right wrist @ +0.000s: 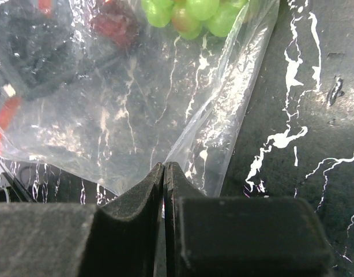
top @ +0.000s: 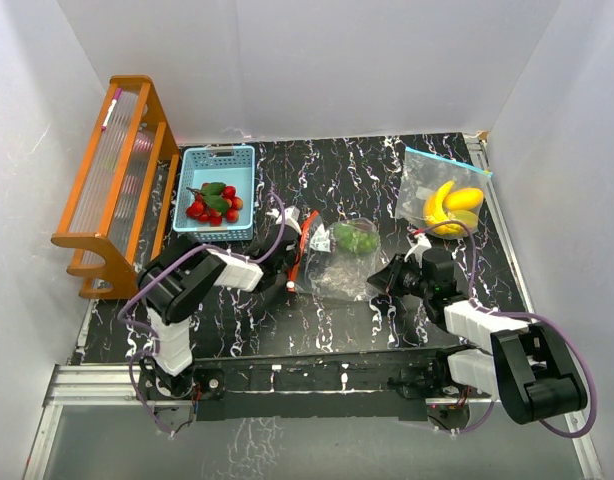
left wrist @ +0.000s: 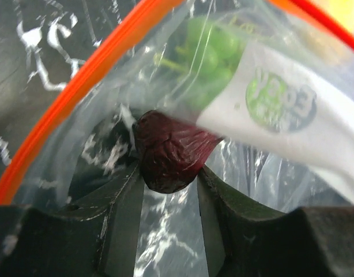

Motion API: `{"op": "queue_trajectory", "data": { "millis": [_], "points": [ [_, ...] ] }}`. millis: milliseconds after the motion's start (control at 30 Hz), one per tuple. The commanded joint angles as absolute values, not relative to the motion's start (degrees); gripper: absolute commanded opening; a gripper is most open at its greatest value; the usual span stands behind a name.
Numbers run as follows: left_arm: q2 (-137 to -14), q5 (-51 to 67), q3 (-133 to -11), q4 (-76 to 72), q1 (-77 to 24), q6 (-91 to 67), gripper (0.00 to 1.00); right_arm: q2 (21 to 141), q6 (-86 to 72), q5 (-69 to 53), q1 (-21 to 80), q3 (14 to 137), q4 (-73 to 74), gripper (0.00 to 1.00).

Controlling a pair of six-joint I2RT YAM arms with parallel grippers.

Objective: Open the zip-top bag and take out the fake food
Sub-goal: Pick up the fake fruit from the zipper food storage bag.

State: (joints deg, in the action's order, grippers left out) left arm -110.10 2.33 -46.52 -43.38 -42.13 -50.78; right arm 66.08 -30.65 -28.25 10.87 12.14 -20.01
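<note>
Left gripper (left wrist: pixel 170 172): reaches in through the mouth of the middle bag (top: pixel 337 272); its two fingers press on either side of a dark red piece (left wrist: pixel 168 151), so it is gripped.
Right gripper (right wrist: pixel 164 173): fingers pressed together with the bag's thin bottom edge pinched between them.
Bag mouth: the orange zip rim (left wrist: pixel 79 98) curves around the left fingers, parted wide; clear film lies slack on both sides.
Bag film: a white printed label (left wrist: pixel 292 121) sits just right of the dark red piece.
Grapes (left wrist: pixel 208 55): green, inside the bag, beyond the dark red piece and farther from the mouth.
Second bag (top: pixel 427 175): closed, at the back right, close to the table's right edge; it holds yellow bananas (top: pixel 442 200) and a yellow-orange fruit (top: pixel 465 198).
Basket (top: pixel 219 157): light blue, back left, holding red strawberries (top: pixel 215 205) with green leaves; well apart from the middle bag.
Rack (top: pixel 117 180): wooden, along the left wall, just beside the basket.
Open room: bare black marbled table (top: pixel 317 320) shows between the middle bag and the near rail, and between the middle bag and the back wall.
Limits: white walls close the left, back and right sides.
</note>
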Motion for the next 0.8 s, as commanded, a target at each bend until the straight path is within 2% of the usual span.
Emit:
{"op": "queue_trajectory", "data": {
  "millis": [0,233,367,633,767],
  "points": [
    [-100.3,-0.2,-43.2,-34.5,-42.3,-47.1,0.33,62.0,-33.2,-25.0,11.1,12.0,-25.4,0.08],
    [-89.1,0.3,-38.0,-29.0,-38.2,-45.5,0.30,62.9,-31.9,-25.8,10.8,15.7,-22.8,0.08],
    [-82.2,-0.1,-37.1,-20.4,-36.6,-41.7,0.29,64.8,-31.5,-25.6,9.5,17.4,-22.8,0.08],
    [-70.5,13.5,-41.3,-4.2,-28.6,-35.4,0.29,76.4,-30.5,-25.1,5.1,26.6,-23.1,0.08],
    [-65.9,12.6,-44.3,3.7,-26.9,-33.4,0.30,77.6,-30.6,-25.9,2.9,27.3,-23.5,0.08]
  ]
}}
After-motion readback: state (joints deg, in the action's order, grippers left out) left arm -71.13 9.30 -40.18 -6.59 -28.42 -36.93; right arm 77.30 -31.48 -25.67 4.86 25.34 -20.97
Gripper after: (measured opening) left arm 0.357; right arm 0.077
